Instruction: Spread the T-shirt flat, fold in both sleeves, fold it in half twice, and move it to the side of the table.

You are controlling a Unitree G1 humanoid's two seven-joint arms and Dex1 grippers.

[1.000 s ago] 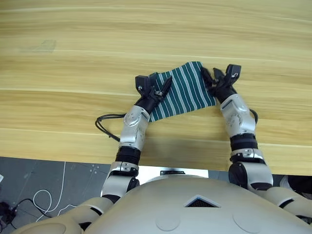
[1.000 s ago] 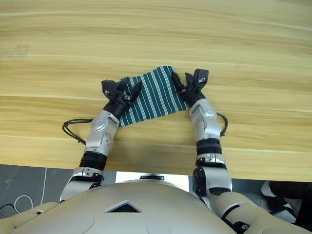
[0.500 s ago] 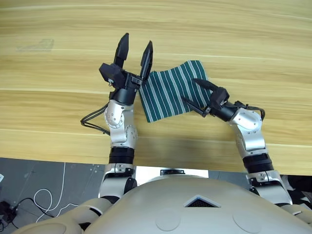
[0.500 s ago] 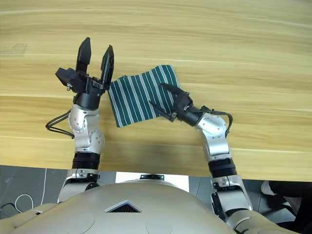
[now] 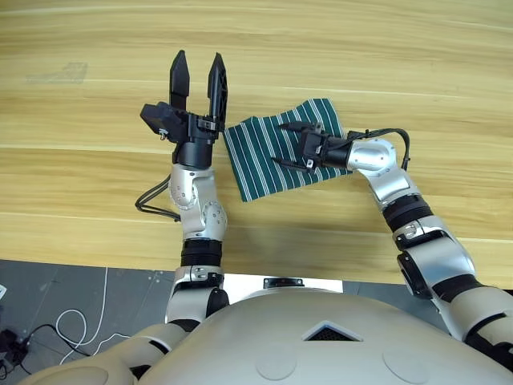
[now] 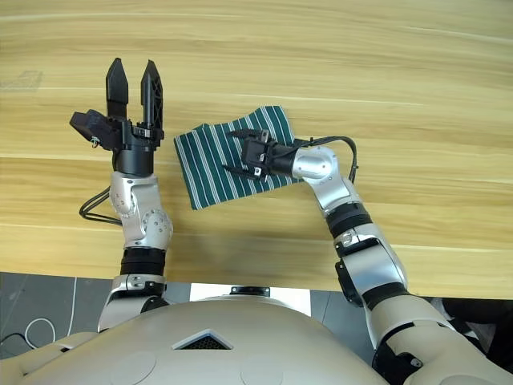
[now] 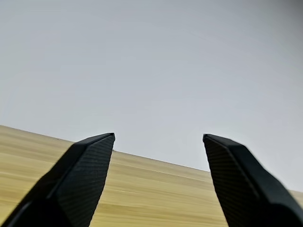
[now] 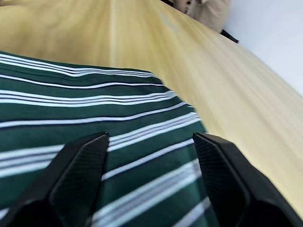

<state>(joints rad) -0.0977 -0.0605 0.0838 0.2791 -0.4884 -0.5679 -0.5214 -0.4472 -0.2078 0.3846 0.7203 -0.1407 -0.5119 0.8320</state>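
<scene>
Left eye view: the folded green, white-striped fabric T-shirt (image 5: pixel 255 164) lies on the pale wooden table (image 5: pixel 361 48). The left gripper (image 5: pixel 197 58), raised beside it, and the right gripper (image 5: pixel 278 144), over it, both gape empty. Soft and light, it is probably best pinched at its edges.

Left hand (image 5: pixel 198 66) lifted off T-shirt (image 5: pixel 255 159); right hand (image 5: pixel 288 145) swung over it.

T-shirt (image 5: pixel 256 164): dark green crossed by thin white stripes, some single and some paired, all running parallel. Table (image 5: pixel 361 48): pale honey wood with long straight grain and a few darker seams along its length. Left gripper (image 5: pixel 198 60) and right gripper (image 5: pixel 287 144): matt black, the fingers finely textured in the wrist views. Floor (image 5: pixel 80 281): dark grey, with a white cable (image 5: pixel 70 322) lying on it.
</scene>
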